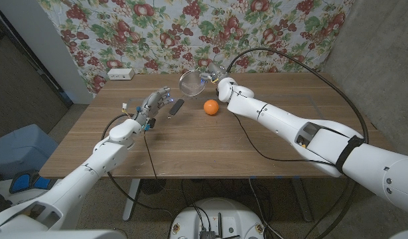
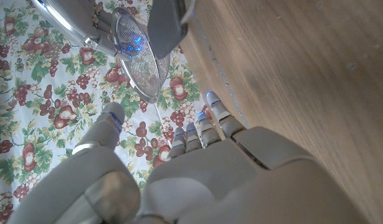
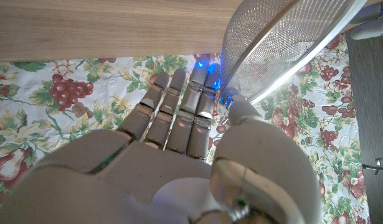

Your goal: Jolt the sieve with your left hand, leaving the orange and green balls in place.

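My right hand [image 1: 217, 81] is at the far side of the wooden table [image 1: 257, 133], and it holds the sieve [image 1: 190, 83] up in the air, the round mesh bowl standing tilted toward my left. In the right wrist view my fingers [image 3: 179, 115] lie together and almost straight, and the thumb is just beside the bright rim of the sieve [image 3: 284, 46]; how exactly the sieve is gripped I cannot tell from there. My left hand [image 1: 155, 103] is above the table, to the left of the sieve and a little nearer, and it holds nothing; its fingers [image 2: 207, 127] are slightly apart and reach toward the sieve [image 2: 138, 59] without touching it. Between my left hand and the mesh bowl the sieve's dark handle sticks out in the air, near my fingertips. The orange ball [image 1: 211, 107] rests on the wood, near and a little right of the sieve, just beside my right forearm. Behind the table hangs a cloth with fruits and flowers [image 1: 190, 30], and a small white box [image 1: 121, 74] stands at the far left corner. A black cable [image 1: 310, 73] makes a big loop over my right arm.
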